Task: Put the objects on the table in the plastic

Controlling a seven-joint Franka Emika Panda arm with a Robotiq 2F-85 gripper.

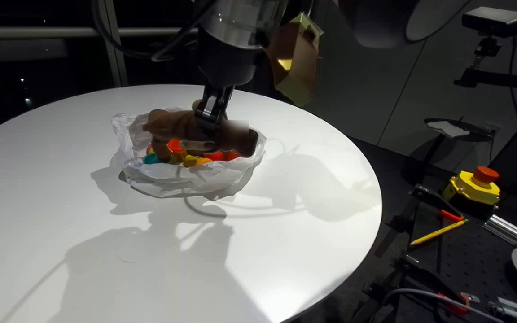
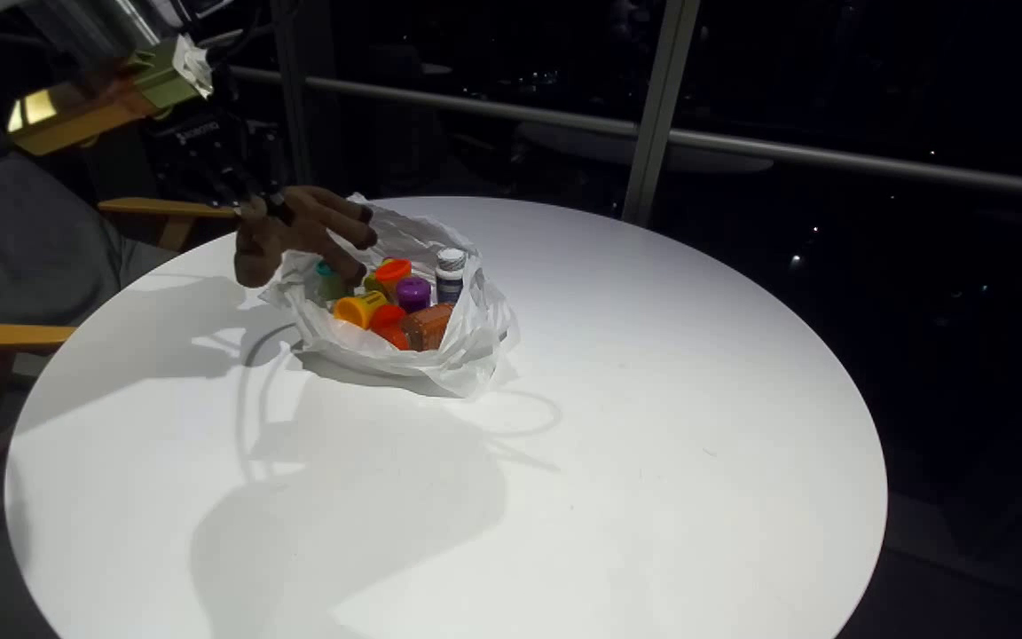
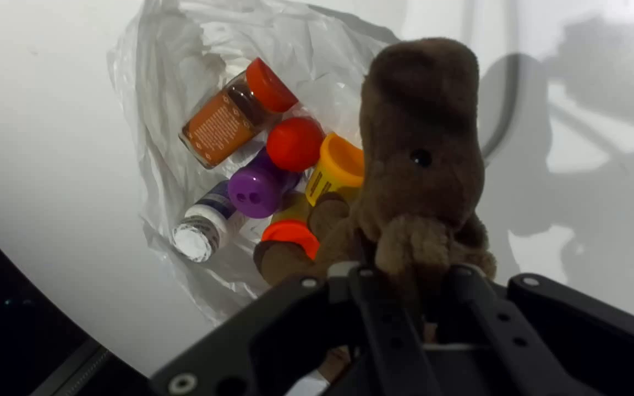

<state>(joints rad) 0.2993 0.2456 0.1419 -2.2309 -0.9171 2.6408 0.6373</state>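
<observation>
One plush (image 3: 405, 176) pinched in tool (image 3: 408, 275), partly over bag (image 1: 191, 178)

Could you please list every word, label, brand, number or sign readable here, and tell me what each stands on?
"ROBOTIQ", on the gripper, in an exterior view.
Too small to read: fine print on the orange label of the red-capped glass jar.
Too small to read: dark print on the yellow-orange tub.
Too blurred to read: the label on the white bottle.
No number or sign can be made out.
</observation>
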